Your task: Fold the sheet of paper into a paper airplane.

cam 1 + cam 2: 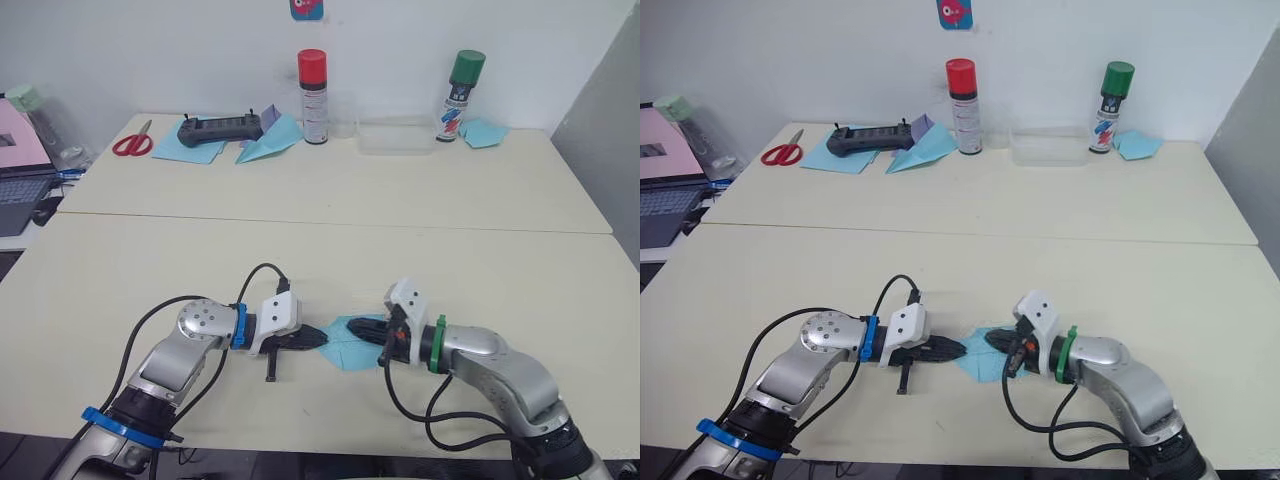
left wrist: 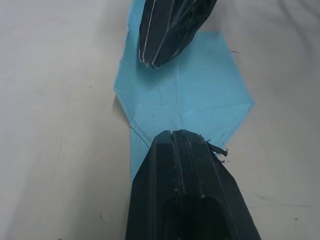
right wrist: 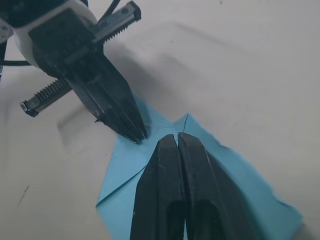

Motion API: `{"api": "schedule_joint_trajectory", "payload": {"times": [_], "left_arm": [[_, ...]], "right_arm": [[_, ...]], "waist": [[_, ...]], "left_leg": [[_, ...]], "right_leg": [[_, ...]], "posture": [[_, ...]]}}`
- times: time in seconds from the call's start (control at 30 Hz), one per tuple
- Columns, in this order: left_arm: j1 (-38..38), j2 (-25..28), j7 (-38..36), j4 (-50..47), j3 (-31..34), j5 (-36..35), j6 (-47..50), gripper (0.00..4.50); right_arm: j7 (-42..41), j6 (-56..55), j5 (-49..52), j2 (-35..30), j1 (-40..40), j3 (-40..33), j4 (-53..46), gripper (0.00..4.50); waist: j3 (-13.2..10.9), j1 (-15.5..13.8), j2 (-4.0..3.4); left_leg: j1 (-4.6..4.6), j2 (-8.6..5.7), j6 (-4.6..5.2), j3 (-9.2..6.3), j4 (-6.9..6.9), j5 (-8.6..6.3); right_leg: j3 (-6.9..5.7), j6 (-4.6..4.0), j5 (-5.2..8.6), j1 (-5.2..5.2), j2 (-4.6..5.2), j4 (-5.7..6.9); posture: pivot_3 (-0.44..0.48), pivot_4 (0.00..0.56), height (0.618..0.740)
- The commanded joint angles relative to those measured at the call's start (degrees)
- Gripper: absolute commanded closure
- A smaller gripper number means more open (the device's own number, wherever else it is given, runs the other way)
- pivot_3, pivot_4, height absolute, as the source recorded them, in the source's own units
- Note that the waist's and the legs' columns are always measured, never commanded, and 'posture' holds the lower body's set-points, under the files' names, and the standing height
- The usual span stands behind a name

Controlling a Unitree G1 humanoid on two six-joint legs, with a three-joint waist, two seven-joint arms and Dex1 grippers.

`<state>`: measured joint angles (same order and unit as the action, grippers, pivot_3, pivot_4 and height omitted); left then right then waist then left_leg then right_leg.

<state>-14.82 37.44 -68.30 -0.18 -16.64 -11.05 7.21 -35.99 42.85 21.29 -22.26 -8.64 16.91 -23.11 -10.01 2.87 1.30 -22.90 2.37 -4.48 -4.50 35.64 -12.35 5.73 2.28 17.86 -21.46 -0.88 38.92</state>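
A pale worktop (image 1: pixel 330 250) carries the part-folded paper (image 1: pixel 352 343) on its near half, flat between the two arms. The left pincer (image 1: pixel 312 338) presses its closed tips on the paper's left part; the right pincer (image 1: pixel 377 334), also closed and gripping nothing, presses the right. The creased sheet's long axis runs left-right, both arms equally near

Scissors (image 1: pixel 132 144), spray cans (image 1: pixel 313 97) — perhaps a controller (image 1: pixel 219 130)

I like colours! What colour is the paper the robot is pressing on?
Light blue. The thin, plain sheet of paper shows best in the left wrist view.
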Motion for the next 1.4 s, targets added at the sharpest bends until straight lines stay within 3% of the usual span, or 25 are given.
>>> {"api": "schedule_joint_trajectory", "payload": {"times": [0.03,0.4,0.8,1.4], "left_arm": [[1.13,0.81,0.15,2.66,-2.02,3.18,1.23,4.50],[1.09,0.99,0.29,2.60,-1.99,3.18,1.49,4.50],[1.58,1.71,-0.09,2.42,-1.88,2.88,1.40,4.50],[1.20,1.75,-0.51,2.80,-1.93,2.68,1.74,4.50]], "right_arm": [[2.83,-0.29,-2.32,0.26,2.14,1.51,-0.75,4.41],[8.29,3.51,-0.98,2.01,6.45,-4.39,0.20,4.41],[7.66,2.23,-1.22,-2.34,11.05,-5.06,-1.96,4.41],[8.81,3.77,2.88,-5.52,13.88,-13.35,0.75,4.41]], "waist": [[0.01,-0.07,0.00],[0.04,-0.14,0.01],[0.05,-0.37,0.01],[0.12,-0.65,0.13]], "left_leg": [[0.00,0.00,0.00,0.00,-0.01,0.00],[0.07,0.01,0.00,0.00,-0.10,0.00],[0.06,-0.01,0.00,0.00,-0.11,0.00],[0.06,-0.01,0.00,0.01,-0.13,0.00]], "right_leg": [[-0.01,0.00,0.00,0.00,0.00,0.00],[0.01,-0.07,0.04,0.02,0.00,0.00],[0.01,-0.09,0.06,0.02,0.04,-0.03],[0.02,-0.10,0.07,0.01,0.07,-0.08]], "posture": [[0.000,0.150,0.740],[0.000,0.150,0.740],[0.000,0.150,0.740],[0.000,0.150,0.740]]}}
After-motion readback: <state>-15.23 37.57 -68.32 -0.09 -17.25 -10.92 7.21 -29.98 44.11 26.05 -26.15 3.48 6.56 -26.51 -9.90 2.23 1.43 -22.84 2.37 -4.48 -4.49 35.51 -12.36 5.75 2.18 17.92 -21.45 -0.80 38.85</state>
